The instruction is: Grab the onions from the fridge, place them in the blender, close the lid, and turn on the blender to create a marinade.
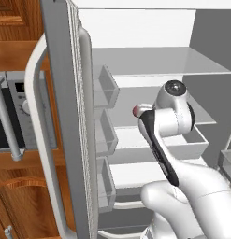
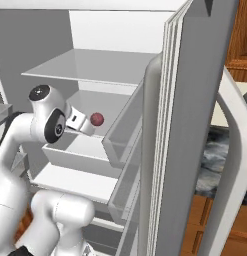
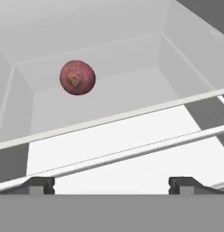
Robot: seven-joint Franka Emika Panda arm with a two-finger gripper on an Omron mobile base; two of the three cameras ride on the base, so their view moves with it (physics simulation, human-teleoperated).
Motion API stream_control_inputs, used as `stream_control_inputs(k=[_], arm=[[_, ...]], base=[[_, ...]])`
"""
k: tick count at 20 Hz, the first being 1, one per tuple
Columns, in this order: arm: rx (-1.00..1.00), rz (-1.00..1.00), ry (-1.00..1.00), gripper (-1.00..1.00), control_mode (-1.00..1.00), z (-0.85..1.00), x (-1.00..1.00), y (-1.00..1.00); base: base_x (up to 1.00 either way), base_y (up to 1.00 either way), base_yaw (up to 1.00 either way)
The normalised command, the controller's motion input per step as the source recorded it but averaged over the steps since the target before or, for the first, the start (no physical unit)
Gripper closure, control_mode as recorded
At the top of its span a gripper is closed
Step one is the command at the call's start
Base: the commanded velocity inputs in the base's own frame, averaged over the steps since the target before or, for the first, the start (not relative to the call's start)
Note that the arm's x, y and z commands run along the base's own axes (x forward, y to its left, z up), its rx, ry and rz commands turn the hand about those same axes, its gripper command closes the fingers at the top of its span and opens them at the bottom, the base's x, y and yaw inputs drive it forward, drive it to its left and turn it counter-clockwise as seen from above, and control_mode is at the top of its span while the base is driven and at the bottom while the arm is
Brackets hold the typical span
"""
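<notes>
wooden cabinets [image 1: 16, 51], steel microwave [image 1: 14, 112], dark countertop [image 2: 215, 160]

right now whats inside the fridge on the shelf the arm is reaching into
One onion sits on a fridge shelf, apart from the open gripper. In the base views the arm covers part of that shelf, so a second onion there can't be ruled out. The door bins look empty.

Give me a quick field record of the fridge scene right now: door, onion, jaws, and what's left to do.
fridge door: open, fridge interior with white shelves and door bins exposed
onion: one dark red onion sitting on a shelf inside, toward the front
gripper: jaws open, nothing between them, pointed at the onion
contact: none; the onion lies ahead of the fingertips, apart from them
other onions: none that I can make out
done so far: door opened
pending: grasp the onion
</notes>
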Motion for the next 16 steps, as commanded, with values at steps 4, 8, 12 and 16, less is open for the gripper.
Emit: stream_control_inputs(k=[4, 8, 12, 16], arm=[[-0.01, 0.0, 0.0, -1.0, -1.0, -0.31, 0.76, 0.14], [0.0, 0.0, 0.0, -1.0, -1.0, -0.29, 0.68, 0.0], [0.0, 0.0, 0.01, -1.0, -1.0, -0.18, 0.67, 0.0], [0.0, 0.0, 0.04, -1.0, -1.0, -0.16, 0.62, 0.0]], base=[[0.0, 0.0, 0.0], [0.0, 0.0, 0.0], [0.0, 0.0, 0.0], [0.0, 0.0, 0.0]])
